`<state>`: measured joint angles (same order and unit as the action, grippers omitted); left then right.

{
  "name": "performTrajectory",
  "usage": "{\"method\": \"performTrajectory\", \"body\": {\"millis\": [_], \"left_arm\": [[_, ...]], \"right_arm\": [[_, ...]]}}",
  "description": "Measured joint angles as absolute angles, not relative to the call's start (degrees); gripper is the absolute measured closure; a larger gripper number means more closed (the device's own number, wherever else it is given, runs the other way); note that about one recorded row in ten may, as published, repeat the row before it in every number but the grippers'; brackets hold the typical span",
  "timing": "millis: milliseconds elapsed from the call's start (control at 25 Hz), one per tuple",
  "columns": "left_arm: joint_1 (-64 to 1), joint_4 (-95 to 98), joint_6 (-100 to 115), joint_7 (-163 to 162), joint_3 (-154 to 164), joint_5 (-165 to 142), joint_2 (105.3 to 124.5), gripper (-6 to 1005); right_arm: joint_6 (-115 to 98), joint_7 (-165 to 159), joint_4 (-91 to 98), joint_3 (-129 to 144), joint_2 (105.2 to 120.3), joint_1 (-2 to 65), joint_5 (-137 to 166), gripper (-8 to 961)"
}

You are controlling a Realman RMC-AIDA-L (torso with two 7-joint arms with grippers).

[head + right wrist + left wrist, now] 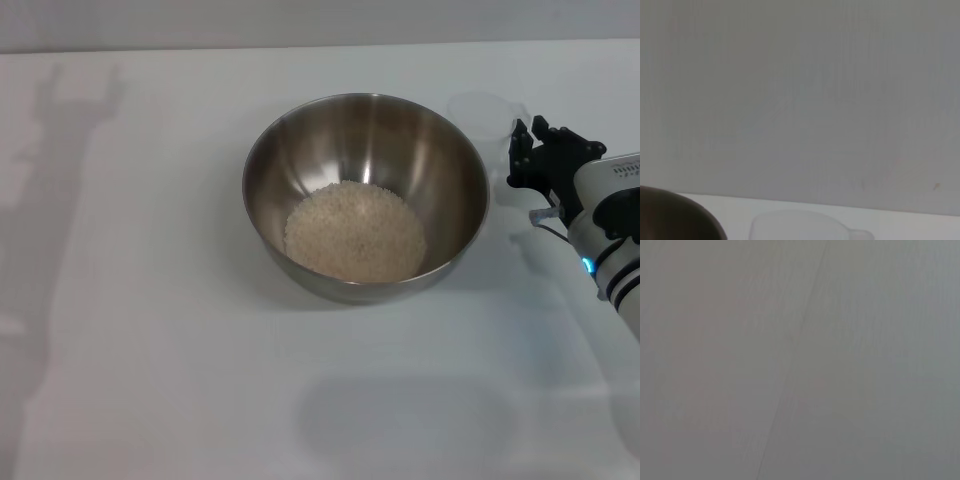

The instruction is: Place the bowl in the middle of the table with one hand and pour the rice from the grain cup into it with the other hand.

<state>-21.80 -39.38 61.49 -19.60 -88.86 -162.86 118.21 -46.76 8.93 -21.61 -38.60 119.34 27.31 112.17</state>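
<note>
The stainless-steel bowl (262, 150) stands in the middle of the white table (150, 350). The rice (355, 232) lies in a pale heap on the bowl's bottom. The clear grain cup (482, 112) stands upright on the table just behind and to the right of the bowl, and looks empty. My right gripper (530, 140) is right beside the cup, on its right side. In the right wrist view the cup (795, 227) with its handle and the dark bowl edge (675, 217) show at the bottom. My left gripper is out of view.
The left arm's shadow (60, 200) falls on the table's left side. The table's far edge meets a plain wall (300, 25) behind the bowl. The left wrist view shows only a plain grey surface (800, 360).
</note>
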Motion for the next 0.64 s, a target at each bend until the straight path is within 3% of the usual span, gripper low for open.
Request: {"method": "performTrajectory", "body": {"millis": [240,640], "left_arm": [[-21.2,-40.1,61.7,-19.6,-88.8,-162.9,118.21,165],[-19.9,-40.2,61.7,-19.6,-88.1,-163.8,118.12,165]], "right_arm": [[-50.3,8.5,-21.9,-34.4,119.36,25.0,112.3,753],[-81.8,8.2,-20.1,-31.0,119.24,15.7,112.2,743]]}}
